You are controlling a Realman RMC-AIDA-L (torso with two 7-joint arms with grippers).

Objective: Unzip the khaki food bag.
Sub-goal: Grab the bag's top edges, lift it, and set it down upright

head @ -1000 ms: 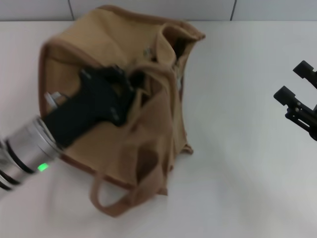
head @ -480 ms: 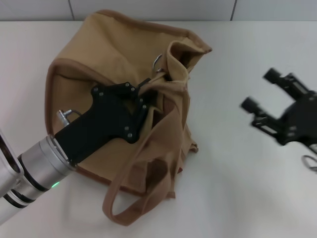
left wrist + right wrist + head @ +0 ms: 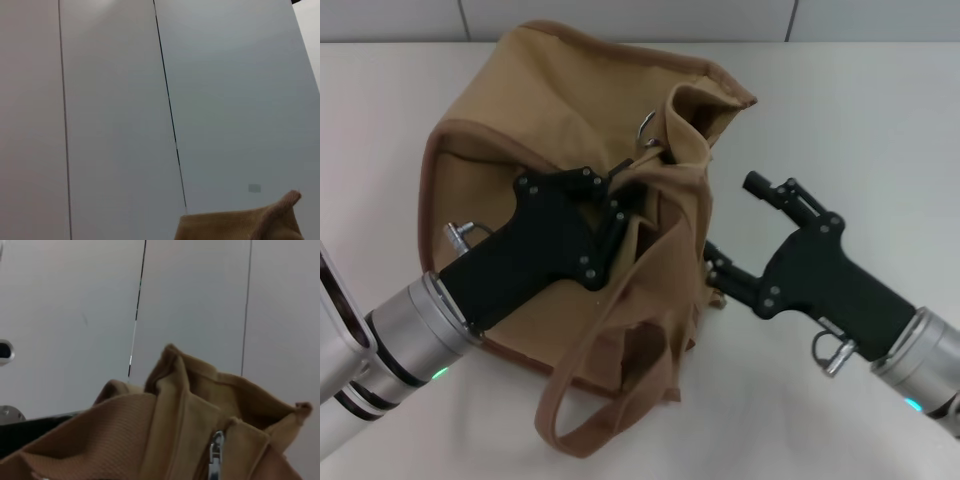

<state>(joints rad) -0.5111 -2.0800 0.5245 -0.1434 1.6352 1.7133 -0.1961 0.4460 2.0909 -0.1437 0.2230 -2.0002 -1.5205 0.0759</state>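
Observation:
The khaki food bag (image 3: 550,110) lies slumped on the white table, with a metal ring (image 3: 645,128) at its top and one webbing handle (image 3: 570,410) looping toward the front. My left gripper (image 3: 623,198) reaches in from the left and is shut on the fabric at the bag's top, where its fingertips are partly buried in the folds. My right gripper (image 3: 735,226) is open beside the bag's right side, one finger high and one low near the bag's edge. The right wrist view shows the bag's top (image 3: 175,405) and the silver zipper pull (image 3: 216,455). The left wrist view shows only a corner of the bag (image 3: 240,225).
The white table (image 3: 860,110) stretches to the right of and in front of the bag. A pale tiled wall (image 3: 620,15) runs along the back edge. The front pocket and snap are hidden under my left arm.
My right gripper has swung in from the far right to the bag's right side. My left gripper and the bag top have shifted slightly right and settled.

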